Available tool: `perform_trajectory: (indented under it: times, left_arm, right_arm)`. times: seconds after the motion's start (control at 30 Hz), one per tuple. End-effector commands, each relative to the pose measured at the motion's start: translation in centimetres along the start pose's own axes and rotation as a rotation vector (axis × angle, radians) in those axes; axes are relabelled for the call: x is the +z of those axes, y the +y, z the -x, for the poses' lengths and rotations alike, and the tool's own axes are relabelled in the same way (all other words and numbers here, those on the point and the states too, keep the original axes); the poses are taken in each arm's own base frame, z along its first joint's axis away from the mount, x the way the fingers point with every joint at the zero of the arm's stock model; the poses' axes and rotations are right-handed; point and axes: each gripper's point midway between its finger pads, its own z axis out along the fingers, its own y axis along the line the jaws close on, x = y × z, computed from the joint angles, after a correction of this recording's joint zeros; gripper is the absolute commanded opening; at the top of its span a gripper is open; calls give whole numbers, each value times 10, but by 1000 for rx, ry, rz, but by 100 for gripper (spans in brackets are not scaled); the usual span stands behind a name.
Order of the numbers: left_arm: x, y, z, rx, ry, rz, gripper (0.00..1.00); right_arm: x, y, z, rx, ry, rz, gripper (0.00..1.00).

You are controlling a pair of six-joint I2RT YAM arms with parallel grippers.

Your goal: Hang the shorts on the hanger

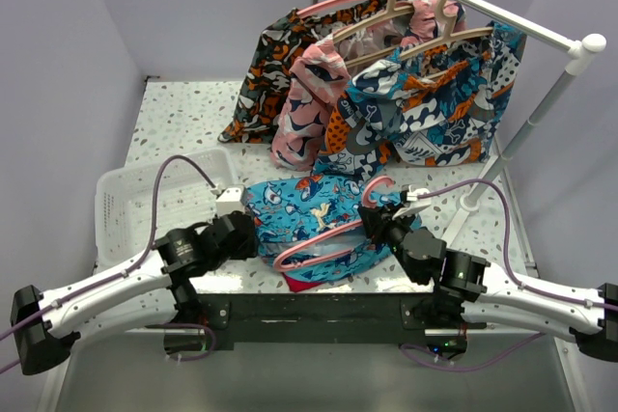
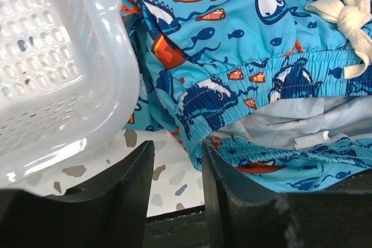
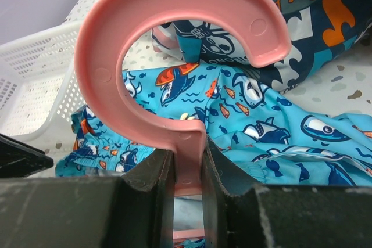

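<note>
On the left the white basket [image 1: 135, 205] is sitting right up against the action, and the left gripper [image 2: 177, 190] is hovering just beside its wall, jaws standing apart with speckled table [image 1: 183, 113] and an edge of the shorts showing between them. Straight ahead of it the shorts [image 1: 309, 219] are lying crumpled on the table in front of both arms, the elastic waistband gaping a little at the fingertips. That is where trouble is brewing: if the jaws are closing from here, they may be pinching only the top layer of the waistband, or snagging the basket rim and dragging it along. Moving across, the hanger [image 1: 328, 238] is lying slantwise over the shorts. From overhead I cannot tell whether its arm is sitting inside the waistband or merely resting on the fabric. If it is on top, any lift is bringing the hanger up bare. On the right, the right gripper [image 3: 189, 172] is clamping the hanger's slim neck just under the hook. A narrow pinch like that is inviting the hanger to swivel, and slick sloping arms are letting soft cloth slide off.
</note>
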Motion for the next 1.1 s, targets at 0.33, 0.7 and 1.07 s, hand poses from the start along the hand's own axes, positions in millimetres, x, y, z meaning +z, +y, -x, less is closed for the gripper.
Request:
perform_trajectory:
  times: [0.33,0.7,1.07]
  left_arm:
    - [35,-20,-14,-51,1,-72,36]
    - [-21,-43,30,-53,-104,-261,0]
    - [-110,-76,80,38,-88,-414,0]
  right_arm:
    - [-1,2,20,43,-61,-8,0]
    - [-2,-5,66,78,-148,-136,0]
    - [7,16,123,11,-223,-230,0]
